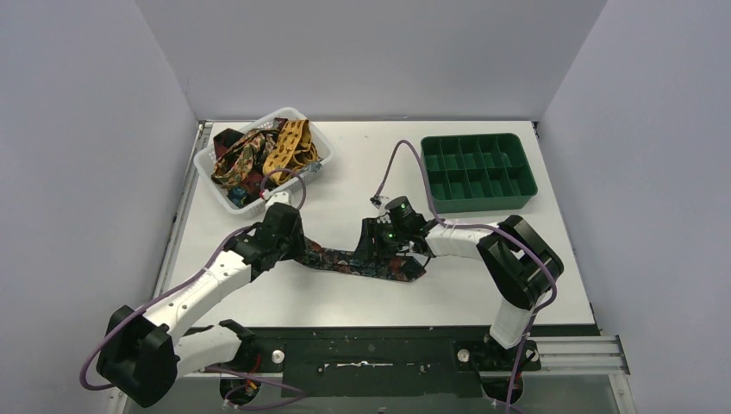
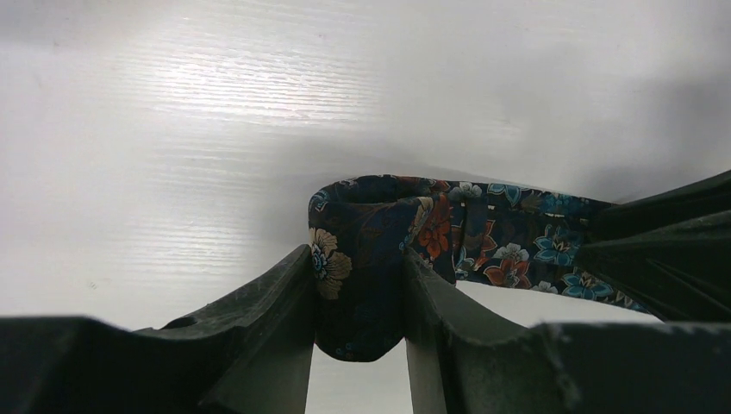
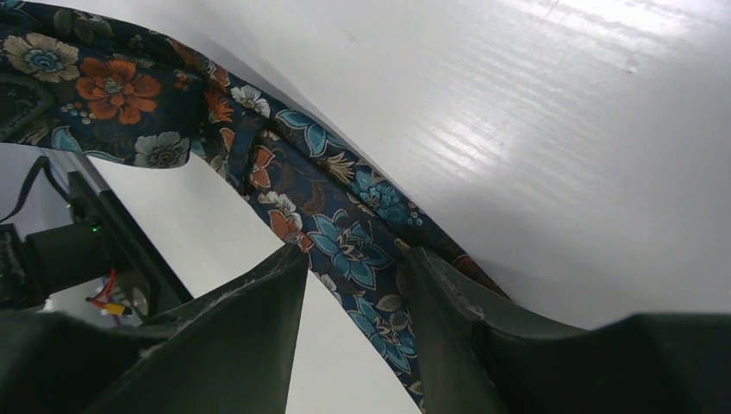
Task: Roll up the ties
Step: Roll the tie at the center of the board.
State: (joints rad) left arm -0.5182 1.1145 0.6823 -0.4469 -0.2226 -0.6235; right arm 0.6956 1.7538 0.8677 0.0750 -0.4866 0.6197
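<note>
With the left end effector [image 2: 355,259] clamped on the folded end of the floral tie [image 1: 358,261], lying mid-tabletop [image 1: 345,172] from 9 to 3 o'clock, and the right end effector [image 3: 355,254] straddling it, grip impossible to tell, keep tension and turn 1 tight, even wrap.

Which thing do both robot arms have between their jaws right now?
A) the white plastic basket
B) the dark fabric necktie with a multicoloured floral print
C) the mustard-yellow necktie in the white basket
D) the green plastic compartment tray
B: each wrist view shows the dark fabric necktie with a multicoloured floral print between that arm's jaws.
</note>
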